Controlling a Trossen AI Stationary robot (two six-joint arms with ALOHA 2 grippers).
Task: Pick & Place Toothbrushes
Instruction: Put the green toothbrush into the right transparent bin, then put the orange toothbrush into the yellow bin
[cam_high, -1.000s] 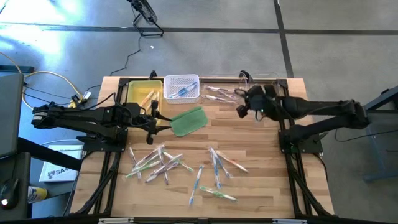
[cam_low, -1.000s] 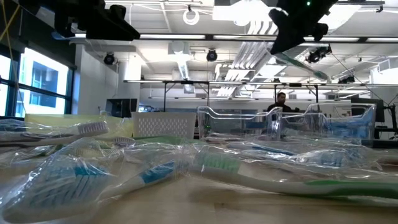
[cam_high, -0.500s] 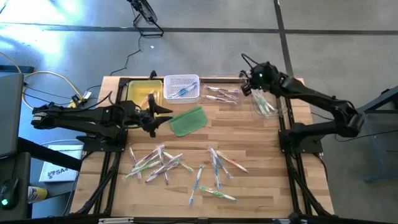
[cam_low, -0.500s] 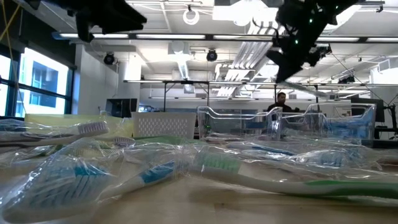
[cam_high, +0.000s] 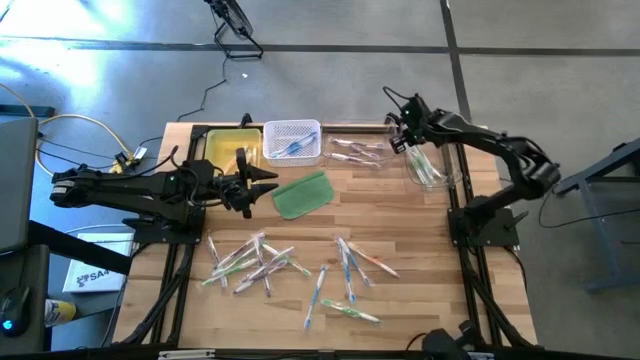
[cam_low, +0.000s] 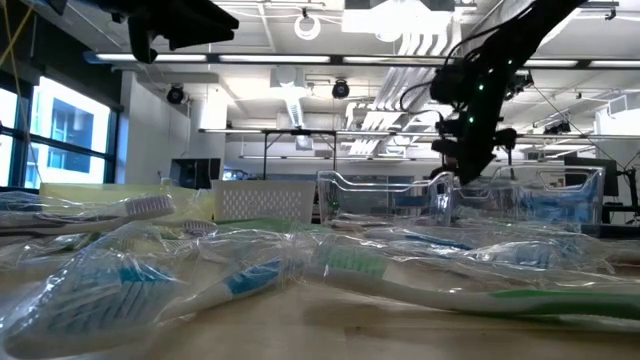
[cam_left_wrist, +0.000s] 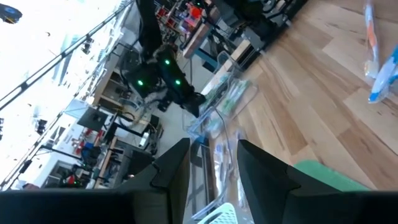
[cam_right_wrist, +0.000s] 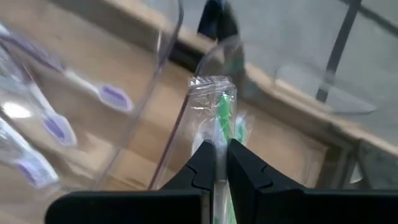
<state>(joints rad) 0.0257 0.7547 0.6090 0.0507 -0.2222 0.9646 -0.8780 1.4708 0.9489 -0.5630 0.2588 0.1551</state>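
Toothbrush (cam_right_wrist: 221, 118), green and wrapped, sits clenched in the right gripper (cam_right_wrist: 216, 155) above a clear bin (cam_high: 432, 170); left gripper (cam_high: 262, 183) hovers released beside the green pad (cam_high: 302, 194).

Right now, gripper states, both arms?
Left gripper: open, empty, beside the green pad.
Right gripper: shut on a wrapped green toothbrush, over the clear bin.

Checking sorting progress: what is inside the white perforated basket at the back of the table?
In the high view, the white perforated basket holds blue-handled toothbrushes. Their exact count cannot be told, and anything lying beneath them is covered.
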